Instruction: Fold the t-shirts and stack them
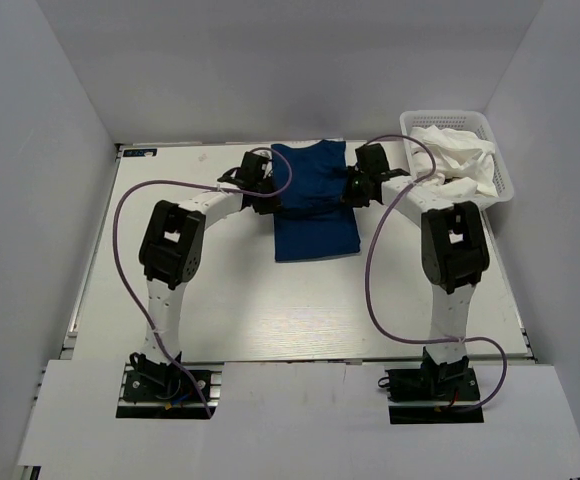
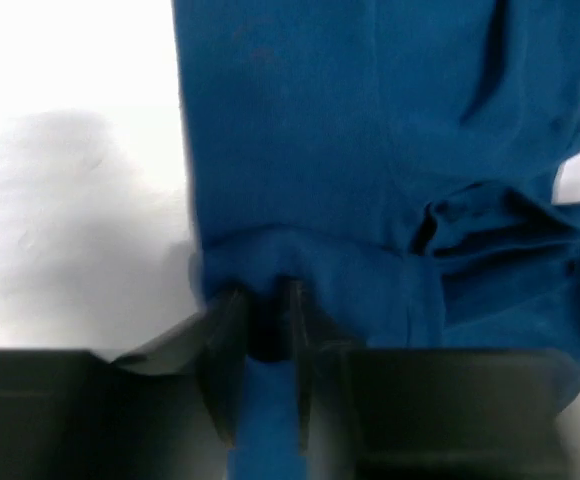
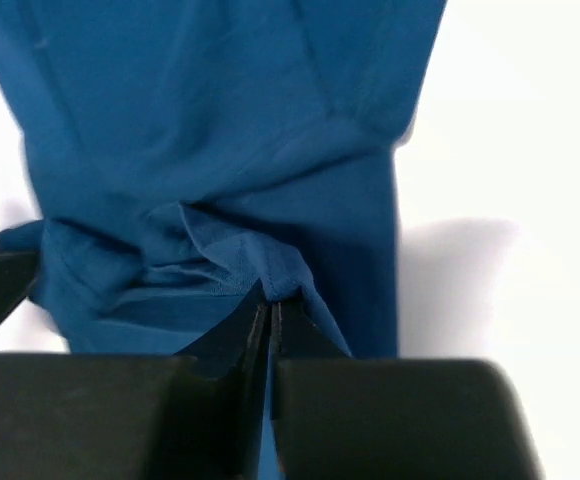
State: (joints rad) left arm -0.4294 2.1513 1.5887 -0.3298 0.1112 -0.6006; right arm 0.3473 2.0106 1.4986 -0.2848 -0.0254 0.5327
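The navy blue t-shirt (image 1: pixel 314 205) lies at the middle back of the table, its far part raised between the two grippers. My left gripper (image 1: pixel 266 192) is partly open at its left edge; in the left wrist view (image 2: pixel 267 300) blue cloth bunches between the fingers. My right gripper (image 1: pixel 356 190) is shut on its right edge; in the right wrist view (image 3: pixel 270 300) a fold of the blue shirt (image 3: pixel 220 150) is pinched at the fingertips. The white t-shirt (image 1: pixel 460 160) lies crumpled in the basket at the back right.
The white lattice basket (image 1: pixel 505 175) stands at the back right corner against the wall. Grey walls close in the table (image 1: pixel 270 310) on the left, back and right. Purple cables loop from each arm.
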